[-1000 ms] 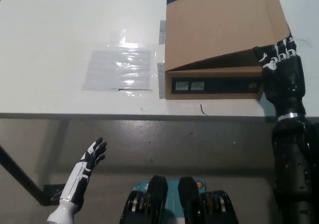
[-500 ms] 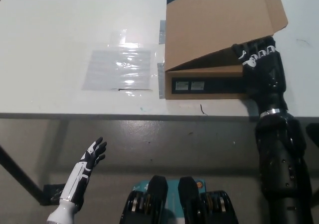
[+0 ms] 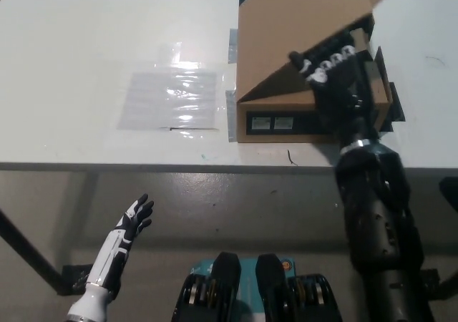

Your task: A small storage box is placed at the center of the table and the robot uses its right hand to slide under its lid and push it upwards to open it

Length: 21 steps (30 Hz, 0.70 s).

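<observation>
**Lid rising as the right robot hand slides further under it**

The black right robot hand (image 3: pixel 336 75) now sits beneath the front edge of the cardboard lid (image 3: pixel 300 28), having moved from the box's right corner toward its middle over the last second. The lid tilts steeply more than before, and the gap over the front wall of the storage box (image 3: pixel 286 122) is clearly wider. The fingers (image 3: pixel 325 59) lie side by side, extended and pressed up against the lid's underside; they hold nothing, only push. The box itself stands at the counter's (image 3: pixel 86 43) near edge, just right of a clear plastic sheet (image 3: pixel 172 96) lying flat on the surface, and has not shifted. Judging by the angle, the opening is well under way but the lid is not yet thrown back. The white left robot hand (image 3: pixel 134 218) rests below the counter edge, far left of the box, fingers loosely spread.
</observation>
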### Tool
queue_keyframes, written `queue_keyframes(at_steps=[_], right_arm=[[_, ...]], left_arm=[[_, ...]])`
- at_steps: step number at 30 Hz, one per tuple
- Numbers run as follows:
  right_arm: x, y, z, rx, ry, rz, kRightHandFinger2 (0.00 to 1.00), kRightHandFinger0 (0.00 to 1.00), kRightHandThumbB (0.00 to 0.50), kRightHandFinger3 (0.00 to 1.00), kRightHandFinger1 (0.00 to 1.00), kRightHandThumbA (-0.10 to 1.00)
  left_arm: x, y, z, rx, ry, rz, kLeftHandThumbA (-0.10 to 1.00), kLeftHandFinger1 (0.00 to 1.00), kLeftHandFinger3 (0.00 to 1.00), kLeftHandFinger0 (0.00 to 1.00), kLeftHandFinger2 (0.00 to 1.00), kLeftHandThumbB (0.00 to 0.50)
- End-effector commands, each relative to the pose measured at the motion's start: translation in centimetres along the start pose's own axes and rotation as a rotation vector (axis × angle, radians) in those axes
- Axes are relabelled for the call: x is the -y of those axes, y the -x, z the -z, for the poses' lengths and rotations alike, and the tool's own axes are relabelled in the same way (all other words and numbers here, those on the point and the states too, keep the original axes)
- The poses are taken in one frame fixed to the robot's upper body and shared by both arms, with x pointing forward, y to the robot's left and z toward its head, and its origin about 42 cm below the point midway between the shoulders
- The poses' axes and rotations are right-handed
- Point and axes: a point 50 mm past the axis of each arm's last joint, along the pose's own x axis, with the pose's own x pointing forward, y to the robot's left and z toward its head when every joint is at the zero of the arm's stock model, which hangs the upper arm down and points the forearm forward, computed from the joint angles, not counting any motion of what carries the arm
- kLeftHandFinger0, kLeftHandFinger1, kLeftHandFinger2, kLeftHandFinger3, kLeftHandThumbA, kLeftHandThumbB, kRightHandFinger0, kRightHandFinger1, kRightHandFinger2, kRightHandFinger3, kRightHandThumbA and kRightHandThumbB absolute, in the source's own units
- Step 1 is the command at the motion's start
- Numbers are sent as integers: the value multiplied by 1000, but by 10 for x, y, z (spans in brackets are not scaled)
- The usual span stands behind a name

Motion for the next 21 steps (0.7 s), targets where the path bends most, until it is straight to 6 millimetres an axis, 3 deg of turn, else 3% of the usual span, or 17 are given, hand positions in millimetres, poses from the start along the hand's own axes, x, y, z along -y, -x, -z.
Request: queue_keyframes(at_steps=[1, 8, 11, 21], right_arm=[[-46, -26, -9, 25, 62, -116, 1000, 1000, 289, 1000, 1000, 1000], [-79, -36, 4, -21, 98, -170, 1000, 1000, 314, 1000, 1000, 1000], [-89, -38, 11, -40, 116, -208, 1000, 1000, 284, 1000, 1000, 1000], [-120, -36, 42, -121, 223, -293, 1000, 1000, 287, 1000, 1000, 1000]], left_arm=[[-9, -10, -12, 72, -33, 30, 1000, 1000, 1000, 1000, 1000, 500], [-9, -12, -12, 74, -37, 26, 1000, 1000, 1000, 1000, 1000, 500], [-9, -12, -14, 70, -42, 28, 1000, 1000, 1000, 1000, 1000, 500], [-10, -18, -18, 87, -48, 35, 1000, 1000, 1000, 1000, 1000, 500]])
